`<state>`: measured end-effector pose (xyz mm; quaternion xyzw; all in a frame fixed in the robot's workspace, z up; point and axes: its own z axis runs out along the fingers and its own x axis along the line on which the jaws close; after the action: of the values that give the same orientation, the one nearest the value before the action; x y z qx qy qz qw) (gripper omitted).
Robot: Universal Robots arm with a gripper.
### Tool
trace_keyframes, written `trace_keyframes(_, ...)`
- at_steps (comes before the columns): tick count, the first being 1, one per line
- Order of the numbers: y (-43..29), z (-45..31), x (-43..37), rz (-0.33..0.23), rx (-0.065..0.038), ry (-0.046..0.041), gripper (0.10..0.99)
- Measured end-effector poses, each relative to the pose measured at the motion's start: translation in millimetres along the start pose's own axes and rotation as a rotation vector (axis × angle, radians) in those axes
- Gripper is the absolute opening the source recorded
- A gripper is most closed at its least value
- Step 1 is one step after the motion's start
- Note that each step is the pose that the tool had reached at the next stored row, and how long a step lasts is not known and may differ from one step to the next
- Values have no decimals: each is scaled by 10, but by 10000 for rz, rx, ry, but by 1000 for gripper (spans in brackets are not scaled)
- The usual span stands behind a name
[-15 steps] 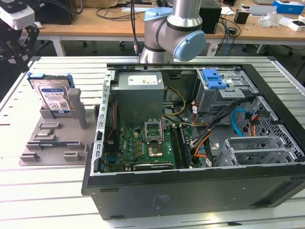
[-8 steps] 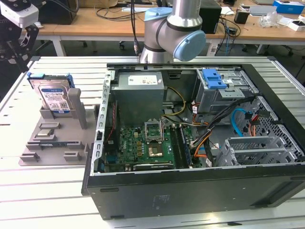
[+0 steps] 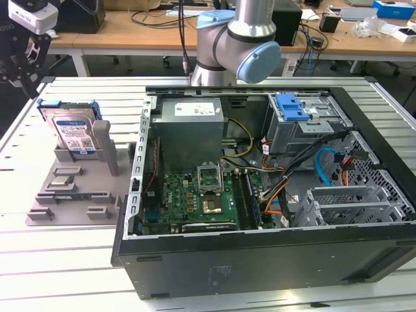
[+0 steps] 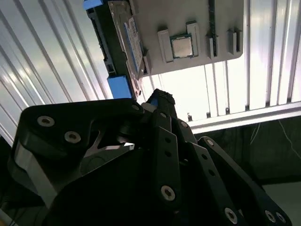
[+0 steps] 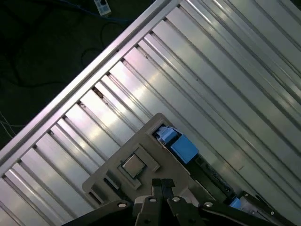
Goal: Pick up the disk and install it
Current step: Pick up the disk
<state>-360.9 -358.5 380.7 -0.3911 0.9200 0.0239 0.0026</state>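
Note:
The disk (image 3: 73, 132) stands upright on its edge in a grey holder (image 3: 71, 190) at the exterior view's left, a silver drive with a white-and-blue label in a blue bracket. My gripper (image 3: 23, 70) hangs above and beyond it near the table's far left corner, apart from it. In the second wrist view the disk (image 4: 120, 42) appears edge-on just past the gripper (image 4: 161, 98). In the first wrist view the fingertips (image 5: 158, 182) are pressed together with nothing between them, and the blue bracket of the disk (image 5: 184, 149) lies just beyond them.
An open computer case (image 3: 260, 260) fills the middle and right of the ribbed metal table (image 3: 65, 260), with a motherboard (image 3: 195, 195) inside. A metal drive cage (image 3: 305, 127) carries a blue latch (image 3: 290, 107). A processor chip (image 4: 182, 46) sits in the holder. The arm's base (image 3: 231, 45) stands behind the case.

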Motion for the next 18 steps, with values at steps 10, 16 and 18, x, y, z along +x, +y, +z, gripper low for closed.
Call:
trace_keyframes(10, 0, 0, 0, -1268, -30, 53, 106)
trace_keyframes(16, 0, 0, 0, -1868, -44, 77, 106)
trace_keyframes(18, 0, 0, 0, -2051, -48, 86, 106)
